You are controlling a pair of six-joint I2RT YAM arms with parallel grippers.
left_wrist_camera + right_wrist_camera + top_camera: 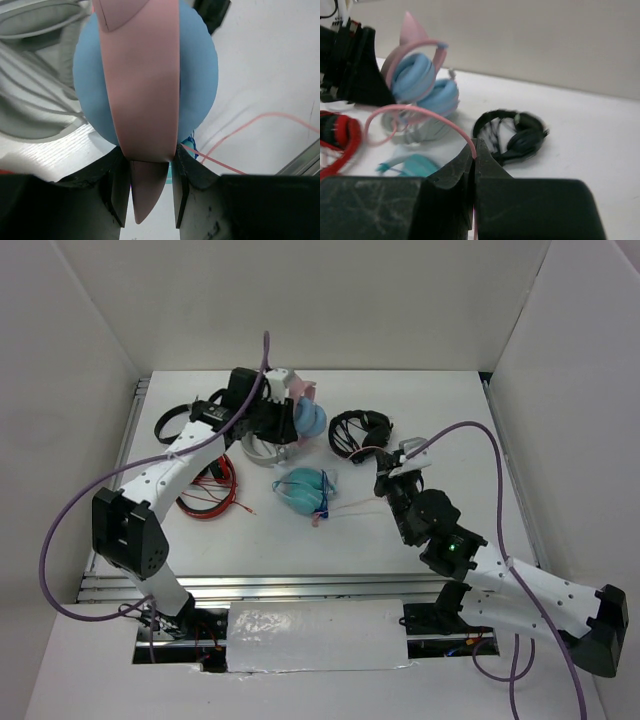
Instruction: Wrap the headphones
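Far left, back: a black loop (pixel 172 422) lies on the table (pixel 450 410) behind my left arm; I cannot tell what it is.
Left, nearer me: a red headset (pixel 205 490) (pixel 340 132) with its red cord spread around it sits under the left arm.
Left gripper (pixel 283 412) (pixel 150 165): clamped on the pink headband, one finger on each edge of the band. The wrist camera shows the band running straight up between them.
Headphones (pixel 305 410) (pixel 200 75) (pixel 417 75): at the back of the table, left of centre, held by the band in the left gripper. Pink band with a cat ear on top, and two light blue cups stacked one over the other. They hang just over a white headset; I cannot tell whether the lower cup touches it.
White headset (pixel 262 450) (pixel 420 131): on the table directly below and in front of the headphones.
Teal headset (pixel 303 490) (pixel 417 164): in the middle of the table, near the white one but apart from it.
Cable (pixel 420 111): thin and pink. It curls in a loose loop below the blue cups, then arcs over to my right gripper.
Black headset (pixel 362 430) (pixel 517 137): right of centre at the back, lying flat, just beside the blue cups but not touching them.
Right gripper (pixel 388 478) (pixel 474 157): fingers pressed together with the pink cable pinched at the tips, right of the teal headset and in front of the black one.
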